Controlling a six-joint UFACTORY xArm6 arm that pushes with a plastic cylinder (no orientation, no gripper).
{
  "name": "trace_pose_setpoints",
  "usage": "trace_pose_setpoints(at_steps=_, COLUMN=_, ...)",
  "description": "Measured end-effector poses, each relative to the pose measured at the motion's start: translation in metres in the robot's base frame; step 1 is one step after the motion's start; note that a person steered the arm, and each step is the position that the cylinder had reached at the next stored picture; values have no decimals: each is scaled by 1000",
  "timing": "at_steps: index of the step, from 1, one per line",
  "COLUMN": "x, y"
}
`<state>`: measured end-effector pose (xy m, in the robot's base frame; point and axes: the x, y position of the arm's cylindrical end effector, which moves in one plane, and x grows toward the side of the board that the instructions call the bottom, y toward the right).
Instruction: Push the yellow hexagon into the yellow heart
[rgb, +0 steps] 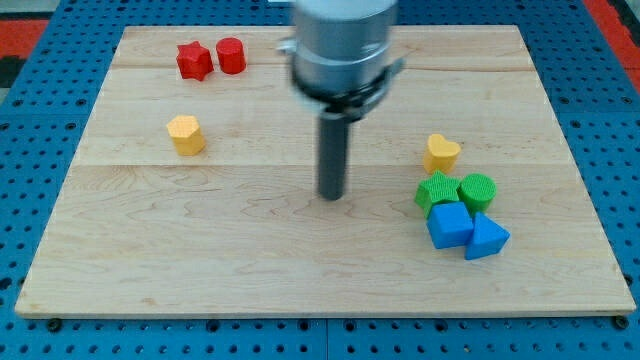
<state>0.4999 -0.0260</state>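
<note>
The yellow hexagon (186, 134) lies on the wooden board at the view's left. The yellow heart (441, 153) lies at the view's right, just above a cluster of green and blue blocks. My tip (332, 196) rests on the board near the middle, between the two yellow blocks. It touches no block. It stands well to the right of the hexagon and a little lower, and to the left of the heart.
A red star (194, 61) and a red cylinder (231, 55) sit at the top left. A green star (437, 189), a green cylinder (477, 190), a blue cube (449, 224) and a blue triangle (486, 239) cluster below the heart. The board (150, 260) lies on a blue pegboard.
</note>
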Motion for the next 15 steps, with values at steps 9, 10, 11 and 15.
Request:
trace_pose_setpoints(at_steps=9, x=-85, y=-51)
trace_pose_setpoints(at_steps=10, x=-76, y=11)
trace_pose_setpoints(at_steps=11, x=-60, y=13)
trace_pose_setpoints(at_steps=15, x=-84, y=80)
